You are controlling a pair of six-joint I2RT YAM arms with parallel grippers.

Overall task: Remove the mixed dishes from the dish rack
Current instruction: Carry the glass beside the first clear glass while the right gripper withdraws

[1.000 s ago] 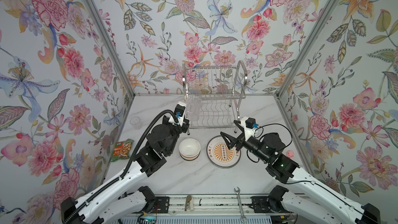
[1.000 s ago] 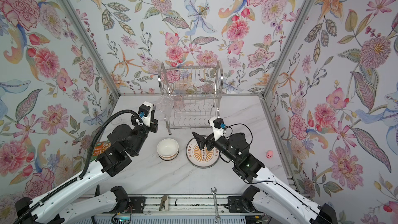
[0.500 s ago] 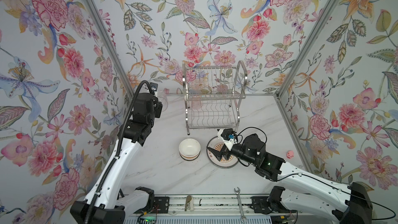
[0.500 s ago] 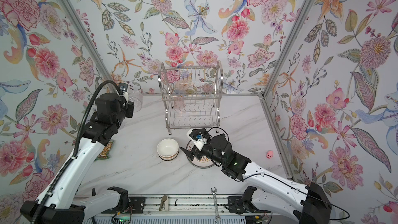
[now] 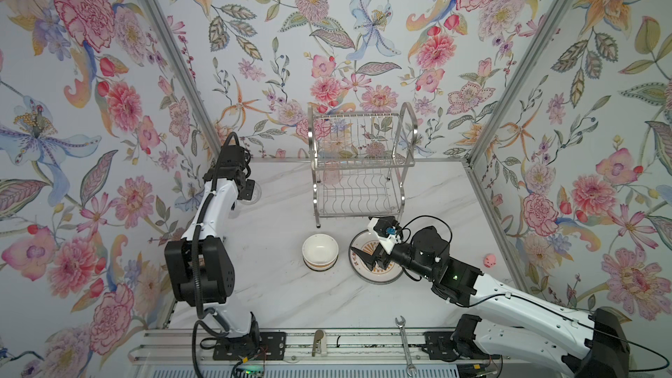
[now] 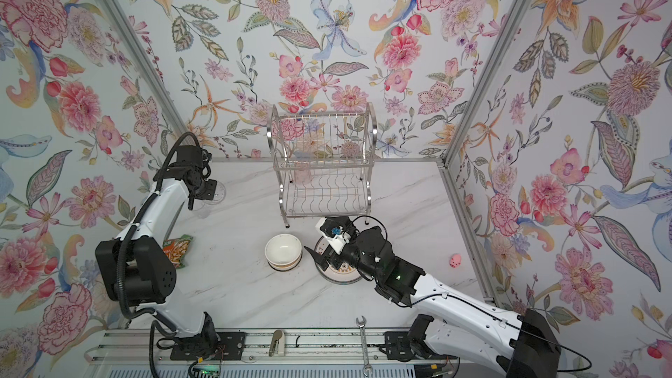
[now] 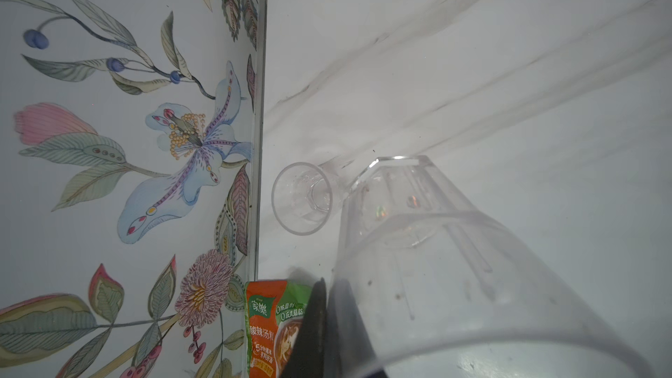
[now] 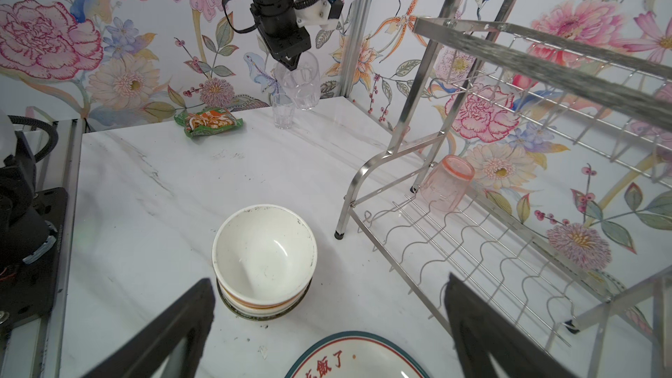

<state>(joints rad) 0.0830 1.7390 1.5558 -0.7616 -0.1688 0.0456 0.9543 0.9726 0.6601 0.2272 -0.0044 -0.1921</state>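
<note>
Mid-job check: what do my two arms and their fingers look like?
Both arms: white shells, black joint housings. The left arm carries a thick black ribbed cable; the right arm has thin black wires, a white wrist block with a blue part and a green light. The fingers are black and tapered.

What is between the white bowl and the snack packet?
Only bare marble table separates the white bowl from the snack packet, shown in the right wrist view.
</note>
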